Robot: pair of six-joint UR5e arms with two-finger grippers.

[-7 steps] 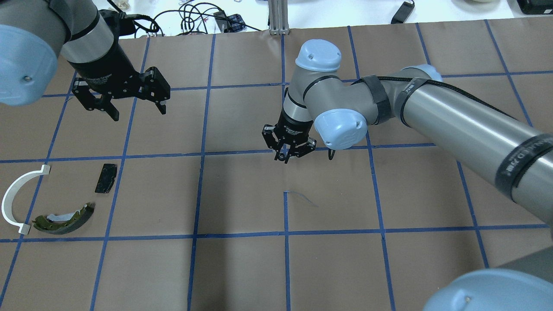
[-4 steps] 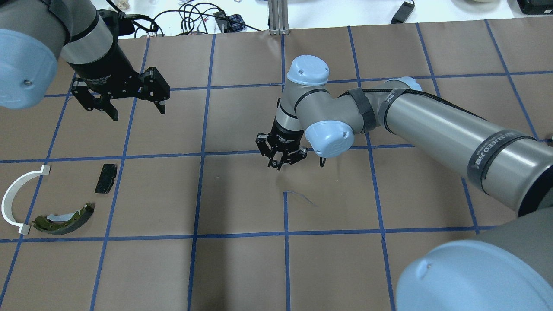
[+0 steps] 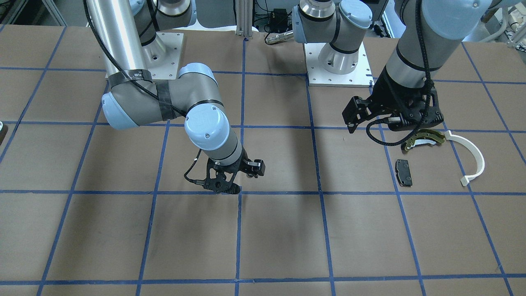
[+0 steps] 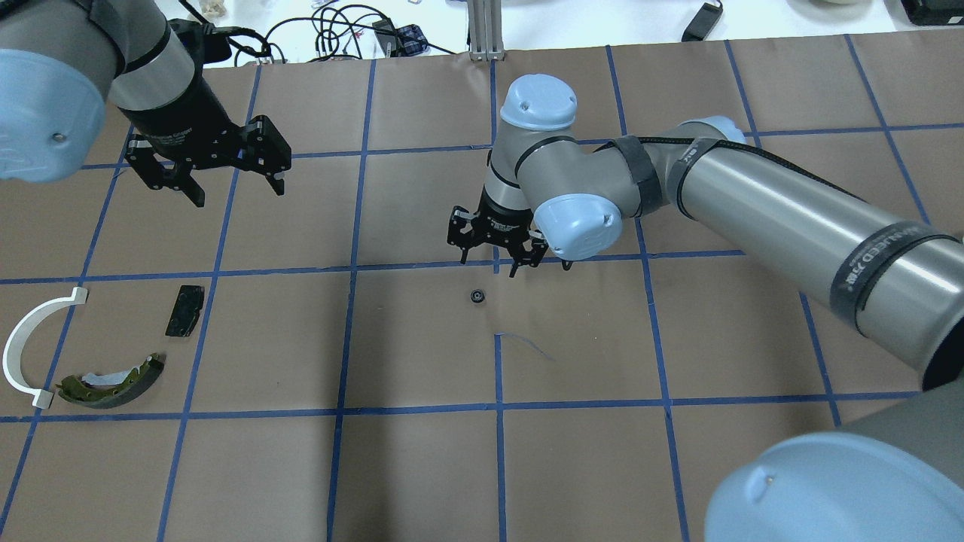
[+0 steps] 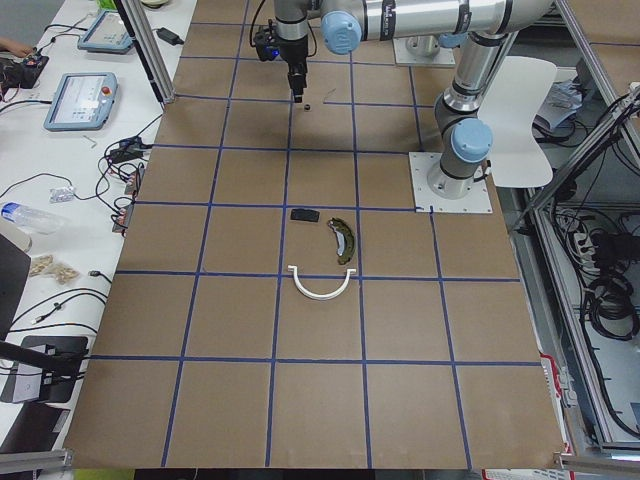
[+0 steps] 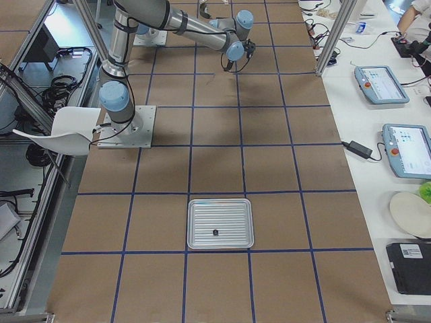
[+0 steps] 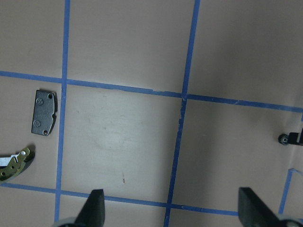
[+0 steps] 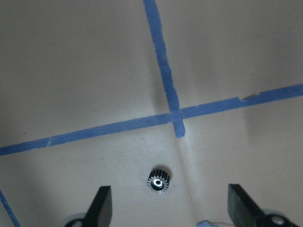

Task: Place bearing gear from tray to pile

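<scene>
Both spread, empty: left pincer, right pincer | gear on blue-taped brown paper

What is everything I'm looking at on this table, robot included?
bearing gear: one, dark, loose on the paper near the table's middle
brake shoe: one, olive-gold, in the pile on the robot's left
plastic arc: one, white, beside the brake shoe
pad: one, dark grey, in the same pile
tray: one, silver, toward the table's right end
small part: one, dark, on the tray; too small to identify
table: one, brown paper with a blue tape grid
left gripper: one, black, open and empty, beyond the pile
right gripper: one, black, open and empty, just above the gear
</scene>
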